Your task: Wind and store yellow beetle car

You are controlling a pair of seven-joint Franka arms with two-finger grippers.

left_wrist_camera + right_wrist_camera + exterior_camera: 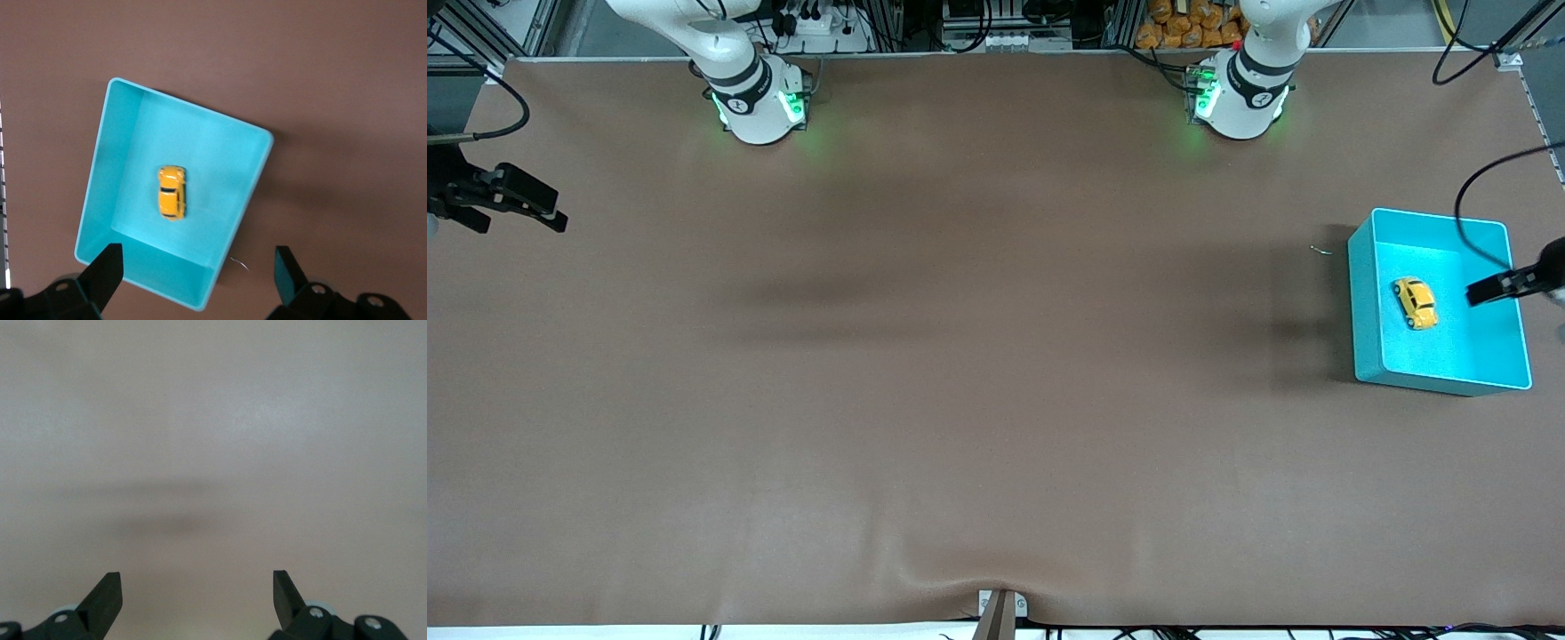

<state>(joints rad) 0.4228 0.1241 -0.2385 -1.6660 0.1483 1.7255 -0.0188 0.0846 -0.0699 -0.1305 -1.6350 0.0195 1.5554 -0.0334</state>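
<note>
The yellow beetle car (1416,302) sits in the turquoise bin (1365,293), left gripper (197,270) over the bin and right gripper (197,595) waiting well apart, both jaws released; probably only an arm clipping the bin rim could spill it.

Left gripper (197,277) raised, fingers (107,270) spread wide, empty. Right gripper (197,597) waiting aloft at the right arm's end, fingers apart.

yellow beetle car (171,193) in turquoise bin (100,137) (upright); left claw (198,275) spread
</note>
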